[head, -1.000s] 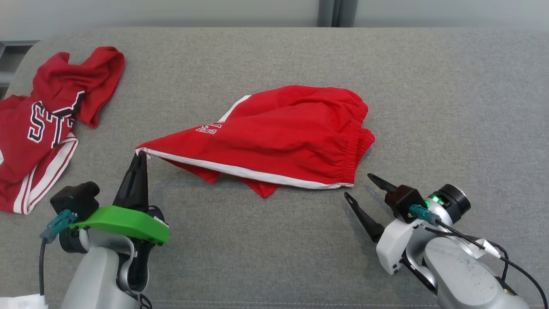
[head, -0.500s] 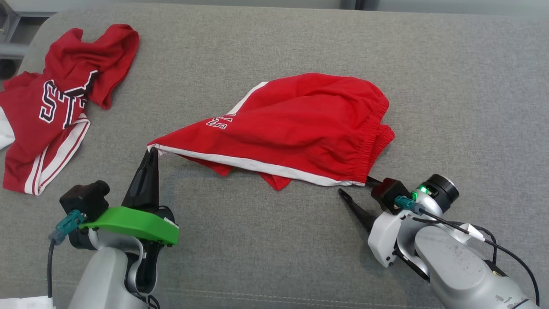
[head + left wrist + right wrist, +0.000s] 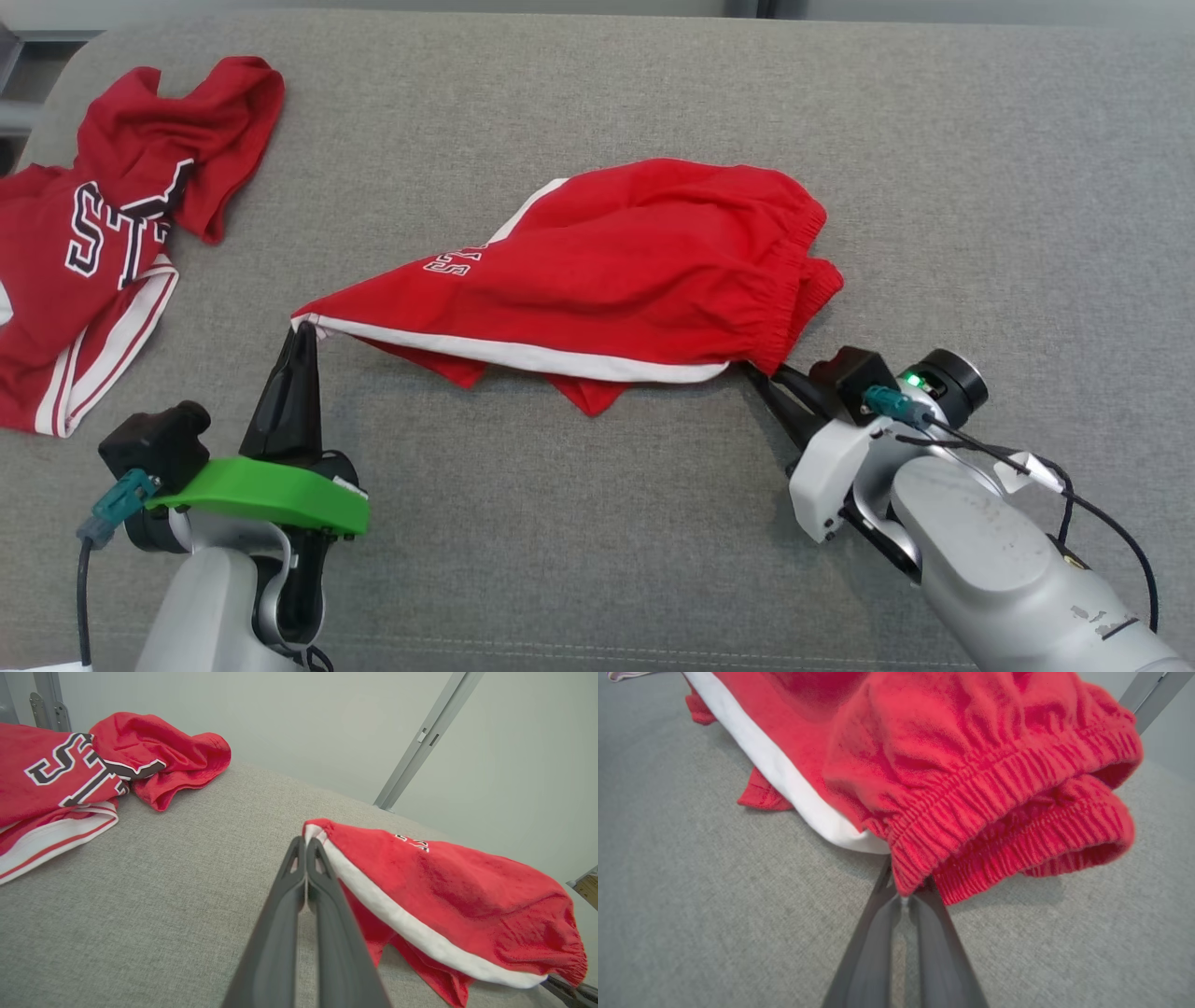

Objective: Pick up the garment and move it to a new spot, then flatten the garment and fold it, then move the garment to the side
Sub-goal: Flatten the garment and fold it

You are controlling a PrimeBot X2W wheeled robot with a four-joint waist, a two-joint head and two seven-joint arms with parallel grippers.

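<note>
Across the grey surface [image 3: 597, 523], shorts [image 3: 616, 280] lie left-to-right, waistband [image 3: 794, 289] rightward.

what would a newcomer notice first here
The red shorts lie in the middle between both arms: the left gripper pinches the white-trimmed hem corner, the right gripper the elastic waistband. A crumpled red jersey with lettering lies at the far left.

Large dark block letters with a white outline, reading "ST" before the rest is lost in a fold, stand on the crumpled red cloth jersey with white-striped trim [image 3: 93, 233], which lies left of and beyond the left pincer [image 3: 302, 329]. Small white lettering on the red cloth shorts with a white side stripe [image 3: 635, 271], beyond and to the right of that pincer's tips, is too small to read.
</note>
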